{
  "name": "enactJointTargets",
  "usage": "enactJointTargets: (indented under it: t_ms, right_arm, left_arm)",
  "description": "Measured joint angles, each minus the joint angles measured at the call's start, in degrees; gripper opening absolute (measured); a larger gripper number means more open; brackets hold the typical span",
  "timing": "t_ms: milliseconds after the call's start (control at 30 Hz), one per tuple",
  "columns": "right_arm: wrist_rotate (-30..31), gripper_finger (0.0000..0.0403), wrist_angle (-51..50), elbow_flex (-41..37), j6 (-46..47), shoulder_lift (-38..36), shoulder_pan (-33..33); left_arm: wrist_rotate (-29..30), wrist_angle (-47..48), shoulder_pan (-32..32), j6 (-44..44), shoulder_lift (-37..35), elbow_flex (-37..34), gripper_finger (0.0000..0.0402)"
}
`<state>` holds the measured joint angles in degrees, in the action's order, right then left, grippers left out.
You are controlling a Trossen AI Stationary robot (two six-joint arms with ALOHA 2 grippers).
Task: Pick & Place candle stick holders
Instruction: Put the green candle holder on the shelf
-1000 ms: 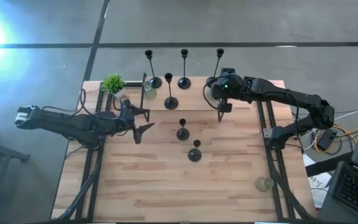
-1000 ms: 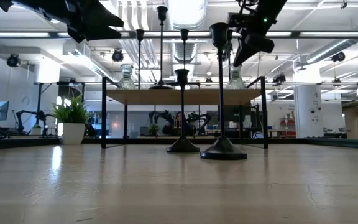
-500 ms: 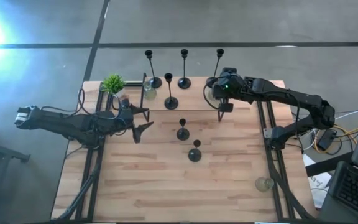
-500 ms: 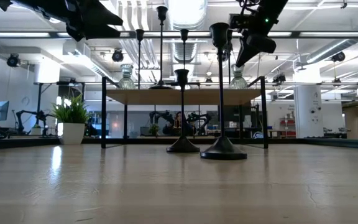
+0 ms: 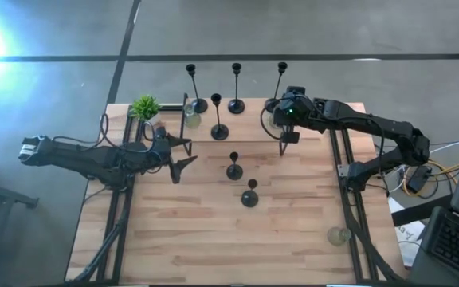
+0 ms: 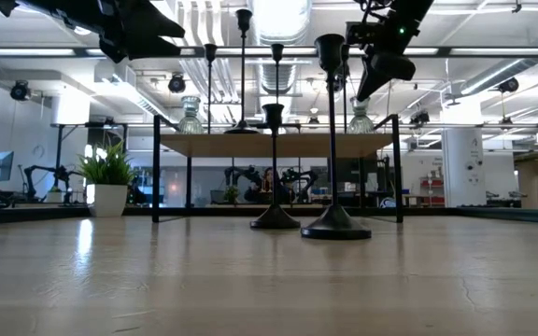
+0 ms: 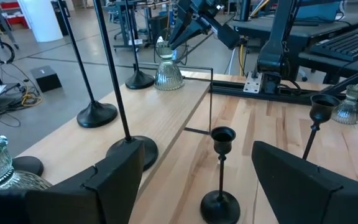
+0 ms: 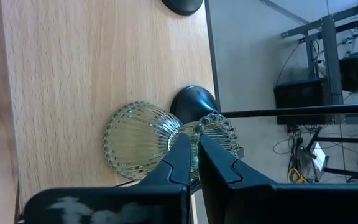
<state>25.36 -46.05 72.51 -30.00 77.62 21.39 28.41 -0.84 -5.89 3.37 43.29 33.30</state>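
— Bright ceiling lights over the whole hall, and a pale wooden counter (image 5: 213,231) in the middle of it. What's standing on it?

— Candle stick holders, mostly black ones. At the far edge there's a raised wooden shelf (image 5: 237,121), and three tall black holders (image 5: 236,88) stand in a row along its back, with a fourth black holder (image 5: 217,118) a little nearer. Two short black holders (image 5: 234,165) stand on the open counter in front of the shelf, near the middle, one slightly nearer and to the right of the other.

— Any glass ones?

— Yes. A ribbed clear glass holder (image 8: 143,140) sits on the shelf's right end, close beside the base of the rightmost tall black one. Another glass holder (image 5: 191,119) is at the shelf's left end, and a third glass holder (image 5: 339,235) stands alone well apart, by the counter's near right edge.

— And the arms?

— The right gripper (image 5: 288,137) hangs over the shelf's right end, pointing down. Its jaws are pressed together, right above that ribbed glass holder; I can't tell whether they touch it.

— The other one?

— The left gripper (image 5: 183,155) hovers above the counter's left side, pointing toward the two short black holders. Its jaws are spread wide and hold nothing. A small green potted plant (image 5: 145,108) stands at the far left corner behind it.
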Motion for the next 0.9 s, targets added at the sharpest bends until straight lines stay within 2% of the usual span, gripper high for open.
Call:
enactJointTargets:
  t_ms: [400, 900]
  right_arm:
    - [-1.9, 0.0013, 1.0, 0.0, 1.1, 0.1, 0.0]
    - [-1.3, 0.0090, 0.8, 0.0, 3.5, -1.5, -0.1]
  left_arm:
    - [-0.4, 0.1, 0.0, 1.2, 0.0, 0.0, 0.0300]
    - [-0.3, 0.1, 0.0, 1.2, 0.0, 0.0, 0.0300]
